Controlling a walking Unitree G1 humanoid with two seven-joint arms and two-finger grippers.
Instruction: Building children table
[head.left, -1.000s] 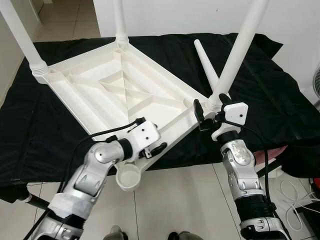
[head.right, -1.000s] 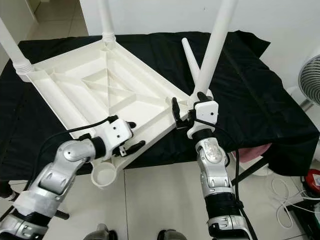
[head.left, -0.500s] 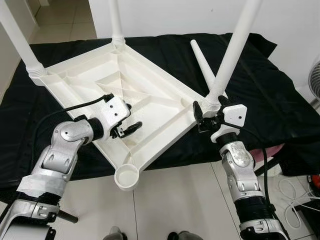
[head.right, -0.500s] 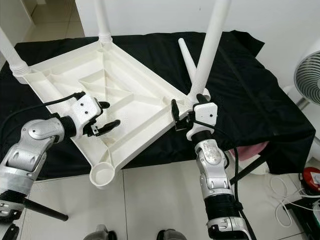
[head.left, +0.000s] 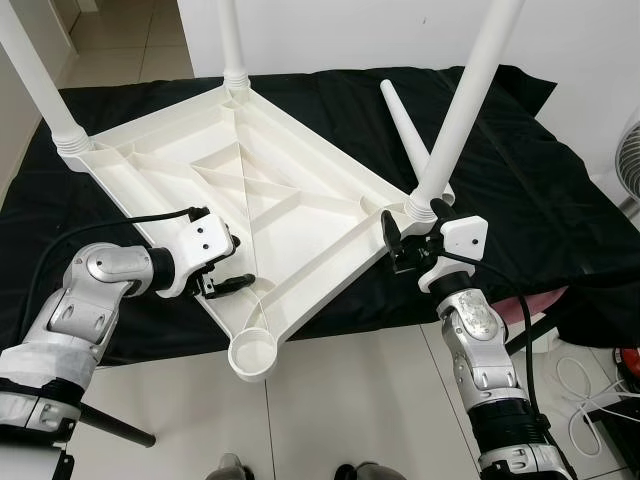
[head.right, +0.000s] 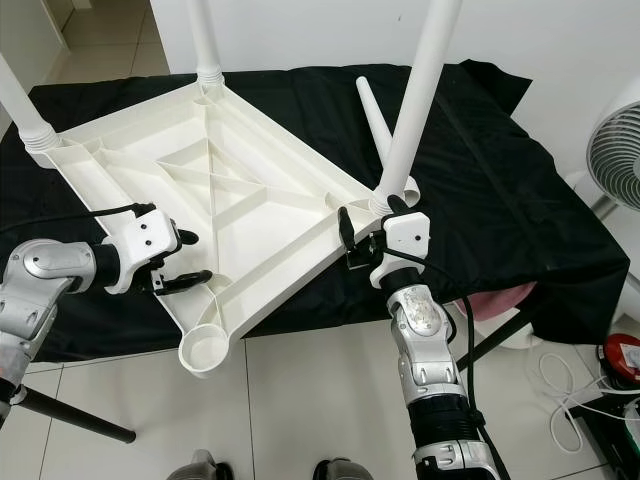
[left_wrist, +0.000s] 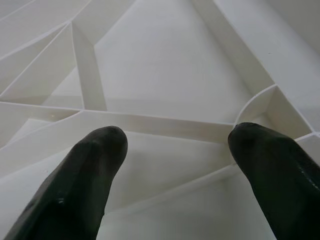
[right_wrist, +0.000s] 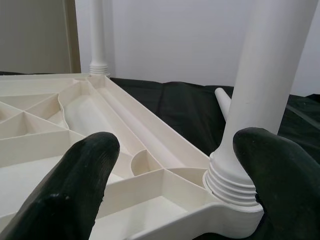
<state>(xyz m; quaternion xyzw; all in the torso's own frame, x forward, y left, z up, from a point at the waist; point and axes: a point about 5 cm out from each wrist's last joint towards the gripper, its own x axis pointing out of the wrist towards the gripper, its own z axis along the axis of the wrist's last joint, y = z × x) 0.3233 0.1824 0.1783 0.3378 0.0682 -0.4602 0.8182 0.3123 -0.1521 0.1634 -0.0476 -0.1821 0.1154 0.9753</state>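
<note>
White plastic ribs and walls make up the underside of the upturned tabletop (head.left: 250, 190), which lies on a counter (head.left: 560, 200) draped in black cloth, its near corner jutting past the counter's front edge over the tiled floor (head.left: 340, 400). On the far left a screwed-in leg (head.left: 40, 85) rises from its corner socket, and a second fitted leg (head.left: 232, 45) stands at the far corner. The left gripper (head.left: 222, 265) hovers over the tabletop's near-left edge with its two black fingers apart and nothing between them; the left wrist view shows the ribbed panel just beyond the fingertips (left_wrist: 100, 150). Just in front of it, at the overhanging corner, sits the empty round socket (head.left: 254, 355), the one corner with no leg in it. Toward the right, a loose tapered leg (head.left: 405, 125) lies flat on the black cloth behind the tabletop's right corner, partly crossed by a third fitted leg (head.left: 465, 105) that leans up and to the right from its threaded collar. The right gripper (head.left: 410, 235) is at that right corner with its fingers spread wide, one over the tabletop's rim and one beside the collar; whether it touches the plastic cannot be told. At the far right edge a white fan (head.right: 615, 150) stands beside the counter, and cables (head.left: 590, 385) trail on the floor below.
</note>
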